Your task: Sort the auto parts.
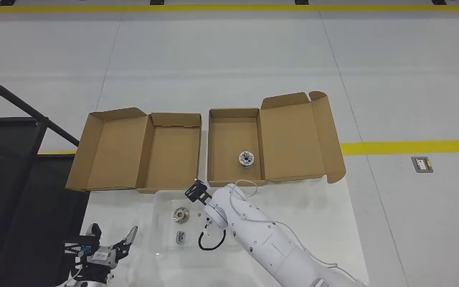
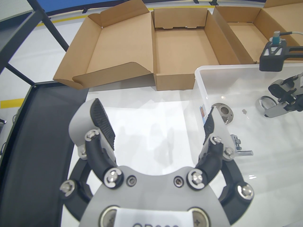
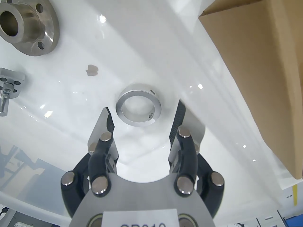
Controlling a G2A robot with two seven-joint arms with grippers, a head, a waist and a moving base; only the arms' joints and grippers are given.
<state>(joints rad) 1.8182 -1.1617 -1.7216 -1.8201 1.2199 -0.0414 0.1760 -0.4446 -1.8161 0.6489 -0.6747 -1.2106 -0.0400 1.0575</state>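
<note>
A silver ring collar (image 3: pixel 138 108) lies flat on the floor of the clear plastic bin (image 2: pixel 201 72). My right gripper (image 3: pixel 144 112) is open low over it, one fingertip on each side and neither touching. Also in the bin are a steel flange with a hub (image 3: pixel 26 22) and a small metal bracket (image 3: pixel 9 88). The flange (image 1: pixel 181 213) and bracket (image 1: pixel 179 237) lie left of the white right arm. My left gripper (image 2: pixel 153 112) is open and holds nothing, over the white table just left of the bin. A round bearing-like part (image 1: pixel 246 158) sits in the right cardboard box (image 1: pixel 233 118).
The left cardboard box (image 1: pixel 172 151) holds nothing, and its lid flap lies open to the left. The right box's corner (image 3: pixel 260 72) stands close beside my right gripper. A black rack (image 1: pixel 29 179) borders the table's left side.
</note>
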